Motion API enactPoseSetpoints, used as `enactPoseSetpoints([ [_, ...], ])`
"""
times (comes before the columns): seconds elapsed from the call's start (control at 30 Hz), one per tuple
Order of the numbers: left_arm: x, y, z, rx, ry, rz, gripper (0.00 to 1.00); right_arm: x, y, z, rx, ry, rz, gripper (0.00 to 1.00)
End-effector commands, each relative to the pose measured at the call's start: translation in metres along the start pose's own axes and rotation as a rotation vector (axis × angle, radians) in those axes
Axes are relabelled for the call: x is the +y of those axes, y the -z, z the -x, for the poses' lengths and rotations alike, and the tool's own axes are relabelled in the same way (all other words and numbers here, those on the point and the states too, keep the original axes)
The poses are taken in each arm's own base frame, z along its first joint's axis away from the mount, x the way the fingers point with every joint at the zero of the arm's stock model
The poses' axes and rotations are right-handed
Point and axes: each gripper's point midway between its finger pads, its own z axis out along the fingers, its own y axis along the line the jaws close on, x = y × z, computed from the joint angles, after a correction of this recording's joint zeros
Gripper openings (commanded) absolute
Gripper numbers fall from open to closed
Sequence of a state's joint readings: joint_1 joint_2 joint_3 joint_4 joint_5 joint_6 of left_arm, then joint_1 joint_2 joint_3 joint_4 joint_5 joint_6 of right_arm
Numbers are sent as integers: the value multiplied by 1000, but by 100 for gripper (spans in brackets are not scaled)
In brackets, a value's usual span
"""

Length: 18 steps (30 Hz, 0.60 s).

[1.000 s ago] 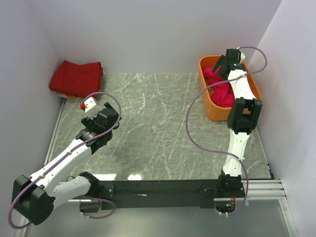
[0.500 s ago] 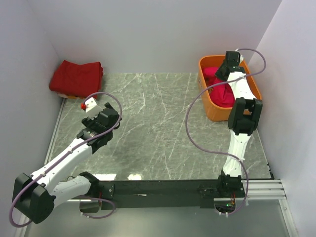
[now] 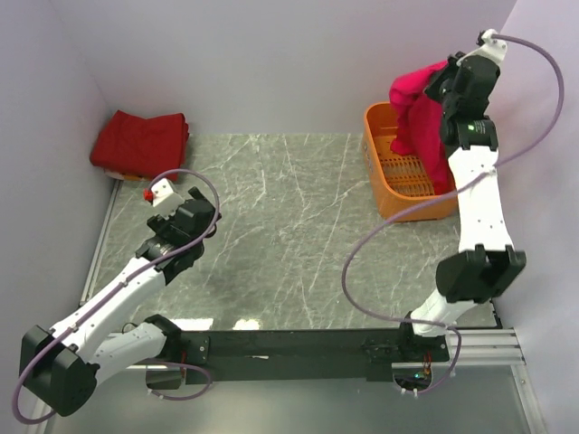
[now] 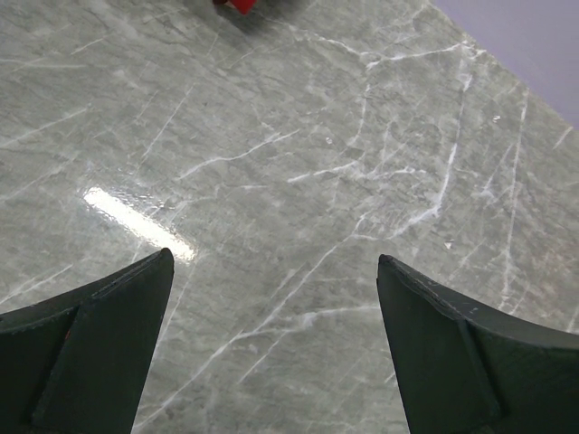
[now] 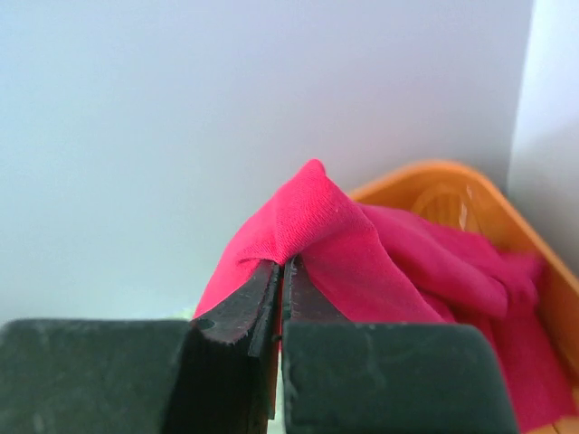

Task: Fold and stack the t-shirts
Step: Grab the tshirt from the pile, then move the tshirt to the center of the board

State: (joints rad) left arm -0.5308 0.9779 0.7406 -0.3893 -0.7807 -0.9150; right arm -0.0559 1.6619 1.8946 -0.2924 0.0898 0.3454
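Note:
A crimson t-shirt [image 3: 419,113] hangs above the orange basket [image 3: 387,193] at the back right, its lower end still over the basket's inside. My right gripper [image 3: 445,72] is shut on a fold of this t-shirt [image 5: 344,244], high up near the back wall. In the right wrist view the cloth drapes over both closed fingers [image 5: 237,307]. Darker red t-shirts [image 3: 139,143] lie folded in a pile at the back left corner. My left gripper [image 4: 271,271] is open over bare marble at the left, nothing between its fingers [image 4: 99,334].
The orange basket [image 5: 457,194] has a slotted bottom, now mostly bare. Walls close the table on the left, back and right. A black rail [image 3: 298,345] runs along the near edge between the arm bases. A small red scrap [image 4: 237,4] shows at the left wrist view's top.
My right gripper closed on the crimson t-shirt in the basket and lifted it up and back. The left arm has barely moved.

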Motion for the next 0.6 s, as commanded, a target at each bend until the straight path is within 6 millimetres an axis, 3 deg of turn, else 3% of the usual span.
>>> enactPoseSetpoints([
  [0.0,-13,10,17,-21,67,-60,99,51,46,55,-159,72,120,0],
  [0.03,-14,11,18,-24,73,-69,99,75,59,57,-170,87,173,0],
  [0.1,-13,13,20,-28,82,-78,100,102,89,78,-232,135,228,0],
  [0.13,-13,14,20,-29,83,-82,99,126,103,76,-231,147,278,0],
  [0.23,-13,15,22,-31,92,-87,99,171,144,96,-285,161,418,0],
  [0.27,-13,16,21,-27,95,-93,100,199,164,93,-284,154,505,0],
  [0.3,-14,17,22,-28,96,-96,99,212,179,105,-317,155,554,0],
  [0.33,-14,17,22,-27,96,-97,99,233,192,102,-319,160,637,0],
  [0.37,-14,17,22,-25,97,-100,99,256,218,113,-351,151,722,0],
  [0.5,-12,18,21,-17,99,-90,99,313,269,116,-391,141,914,0],
  [0.57,-10,19,23,-20,106,-83,99,332,280,114,-407,124,963,0],
])
